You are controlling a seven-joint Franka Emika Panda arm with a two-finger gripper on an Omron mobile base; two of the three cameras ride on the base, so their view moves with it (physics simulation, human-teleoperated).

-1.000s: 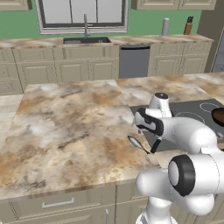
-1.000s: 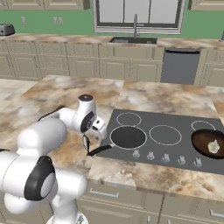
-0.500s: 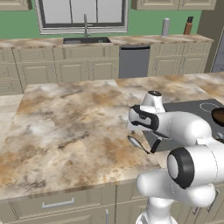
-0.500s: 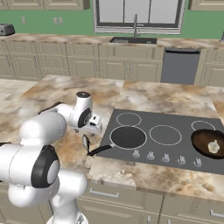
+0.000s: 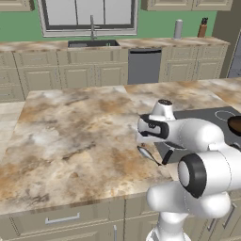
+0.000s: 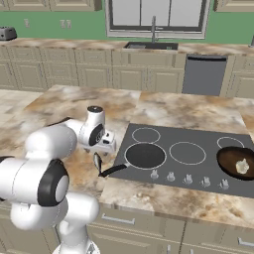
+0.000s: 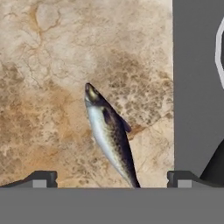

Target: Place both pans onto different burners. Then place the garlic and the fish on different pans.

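Fish (image 7: 109, 138) lies on the counter (image 5: 70, 136) just left of the cooktop (image 6: 198, 144), not yet picked up. Both pans sit on burners: black pan (image 6: 145, 155), brown pan (image 6: 237, 162) w/ garlic (image 6: 242, 166) in it. Gripper (image 7: 111, 178) hangs over fish, jaws wide apart, empty.

My gripper is mostly visible in the right base view, fingers pointing down there. Fish (image 7: 109, 135) tail runs under the hand view's bottom band, fork cut off. Beside the fish, the black pan's handle (image 7: 215, 166) is clipped by the right edge. In the left base view my arm hides most of the cooktop (image 5: 221, 117); brown pan (image 5: 235, 124) cut by the right edge. Pale lump in that pan (image 6: 242, 165) too small to tell.
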